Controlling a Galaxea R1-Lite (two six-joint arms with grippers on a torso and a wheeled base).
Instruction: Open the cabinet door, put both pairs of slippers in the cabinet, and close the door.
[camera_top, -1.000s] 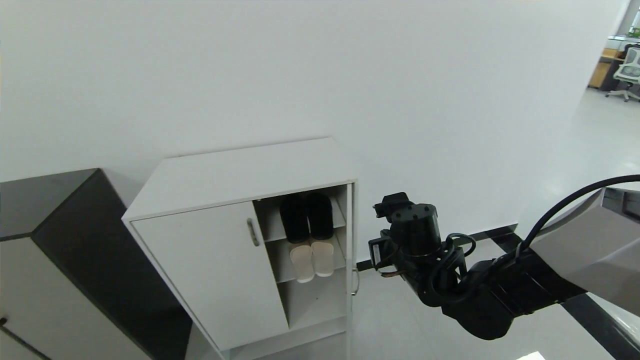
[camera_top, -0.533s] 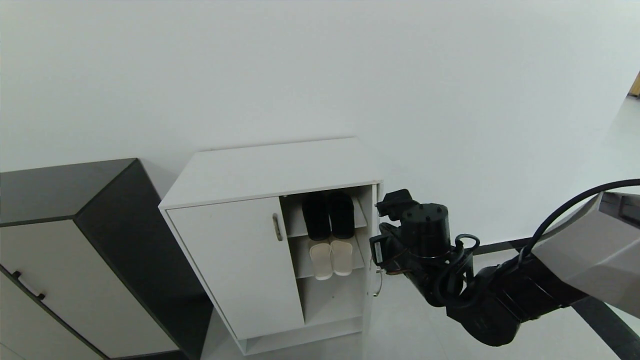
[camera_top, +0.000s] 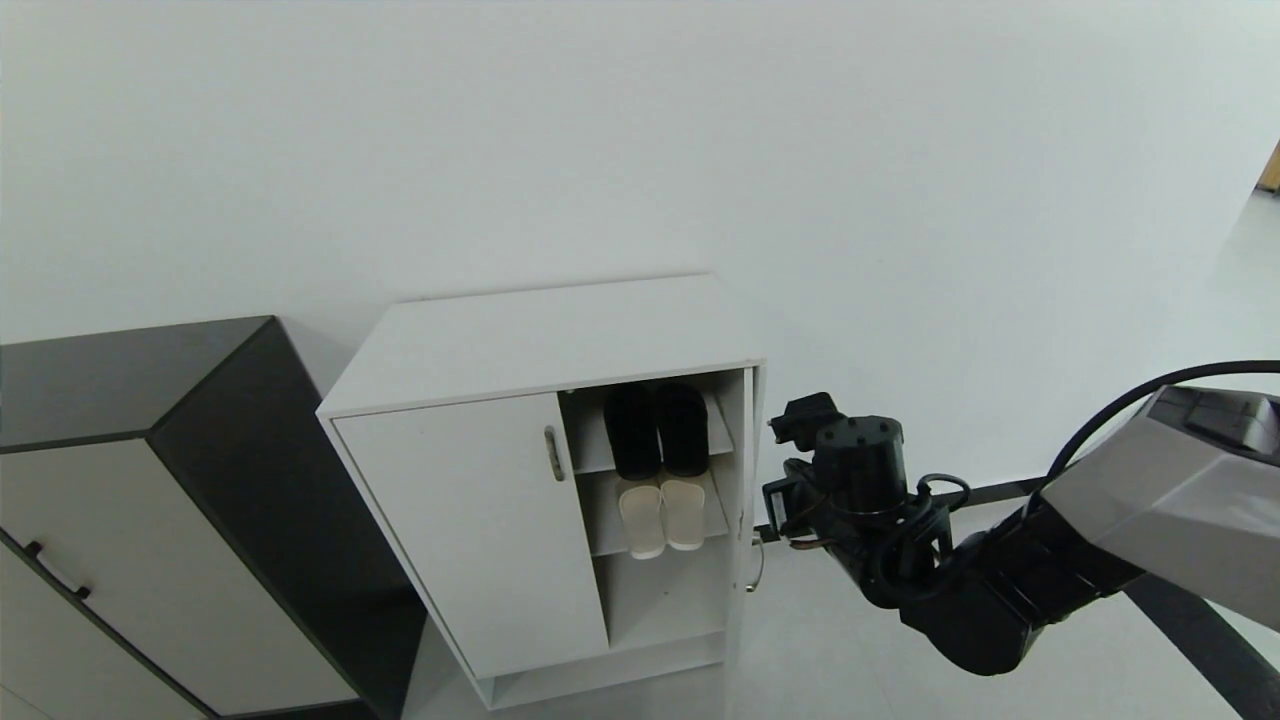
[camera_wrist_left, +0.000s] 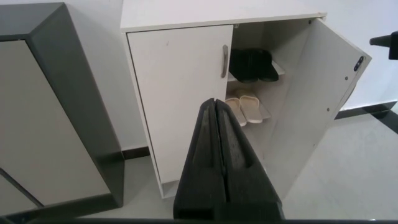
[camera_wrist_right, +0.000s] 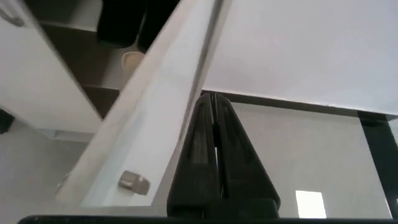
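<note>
Beside the outer face of the open right door, the right hand has its fingers pressed together with nothing between them. Whether its tip touches the door's edge cannot be told. Out in front of the white cabinet and apart from it, the left hand also has its fingers pressed flat against each other, holding nothing and pointing toward the closed left door. The open right door stands swung out from the cabinet's right side, edge-on in the head view, with its metal handle on the outer face, below the right arm. Inside, the black slippers lie side by side on the upper shelf. The cream slippers lie side by side on the middle shelf just beneath them, their near ends reaching the shelf's front edge. A dark cabinet stands near the white cabinet on its left, both against the white wall on a pale floor.
</note>
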